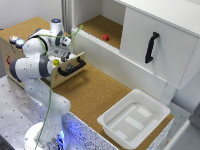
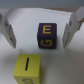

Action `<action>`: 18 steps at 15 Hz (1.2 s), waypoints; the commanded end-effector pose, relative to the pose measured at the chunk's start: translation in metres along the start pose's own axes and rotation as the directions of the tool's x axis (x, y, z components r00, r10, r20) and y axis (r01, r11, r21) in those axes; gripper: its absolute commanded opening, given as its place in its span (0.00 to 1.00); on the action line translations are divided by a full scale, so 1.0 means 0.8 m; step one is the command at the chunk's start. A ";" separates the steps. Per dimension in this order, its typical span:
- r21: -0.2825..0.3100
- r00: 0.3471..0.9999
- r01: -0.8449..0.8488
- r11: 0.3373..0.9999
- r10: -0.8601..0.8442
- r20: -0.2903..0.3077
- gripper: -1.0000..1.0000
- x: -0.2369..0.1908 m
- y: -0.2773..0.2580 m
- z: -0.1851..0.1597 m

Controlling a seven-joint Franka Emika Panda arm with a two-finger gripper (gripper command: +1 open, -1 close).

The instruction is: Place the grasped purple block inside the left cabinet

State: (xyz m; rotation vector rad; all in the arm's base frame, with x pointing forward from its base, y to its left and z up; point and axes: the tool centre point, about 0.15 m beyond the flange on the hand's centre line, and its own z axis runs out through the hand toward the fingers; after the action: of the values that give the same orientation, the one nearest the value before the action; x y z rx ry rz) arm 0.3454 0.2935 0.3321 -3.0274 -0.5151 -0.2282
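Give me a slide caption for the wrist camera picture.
Open gripper straddling, not touching, a purple block lettered E and G, with a yellow block beside it.

White jointed arm (image 1: 35, 65), grey bands, green cable (image 1: 48, 107), pale fingers (image 2: 8, 29)

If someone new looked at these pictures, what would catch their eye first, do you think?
Probably the white robot arm bent over the small wooden drawer box at the exterior view's left. Next, the small red block inside the left cabinet, and the wrist view's purple block between the gripper's fingers.
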 end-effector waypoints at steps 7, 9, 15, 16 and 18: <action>-0.053 0.997 -0.043 0.998 0.046 0.056 0.00 0.031 0.001 0.022; -0.060 0.998 -0.044 0.997 0.046 0.035 0.00 0.034 -0.002 0.010; -0.103 0.998 0.011 0.995 -0.017 -0.056 0.00 0.050 -0.038 -0.058; -0.108 0.998 0.002 0.994 -0.008 -0.063 0.00 0.054 -0.039 -0.064; -0.136 0.996 -0.033 0.990 0.021 -0.085 0.00 0.066 -0.034 -0.082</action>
State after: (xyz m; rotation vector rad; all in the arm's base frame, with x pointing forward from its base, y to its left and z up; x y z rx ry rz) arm 0.3708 0.3166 0.3659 -2.9932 -0.5311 -0.3492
